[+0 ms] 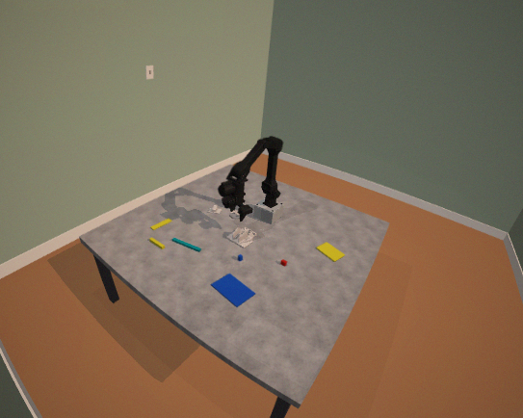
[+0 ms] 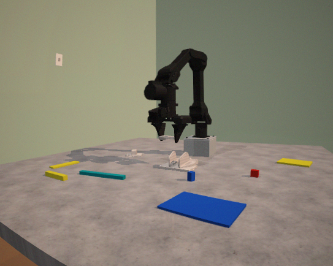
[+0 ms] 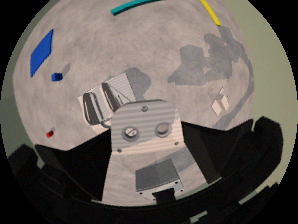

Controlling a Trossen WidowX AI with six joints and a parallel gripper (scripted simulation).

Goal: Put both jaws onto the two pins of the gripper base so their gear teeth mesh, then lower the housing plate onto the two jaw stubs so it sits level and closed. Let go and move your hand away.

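My gripper [image 1: 238,216] [image 2: 168,140] [image 3: 145,129] is shut on the housing plate [image 2: 166,137] [image 3: 145,117], a pale flat piece with two round holes. It holds the plate roughly level, well above the table. The gripper base [image 1: 234,239] [image 2: 160,167] [image 3: 123,83] lies on the table, lower and slightly to one side of the held plate. Two pale jaws stand side by side on it, one jaw [image 2: 173,159] [image 3: 91,108] and the other jaw [image 2: 184,160] [image 3: 110,94]. The held plate partly hides the base in the wrist view. The mesh of the gear teeth cannot be made out.
A small white part [image 1: 215,209] [image 2: 133,153] [image 3: 220,104] lies behind. The arm's grey mount [image 1: 268,213] [image 2: 197,147] is close by. A blue block [image 1: 240,257] [image 2: 191,176], a red cube [image 1: 284,263] [image 2: 254,173] and a teal bar [image 1: 186,245] [image 2: 102,174] lie around the base.
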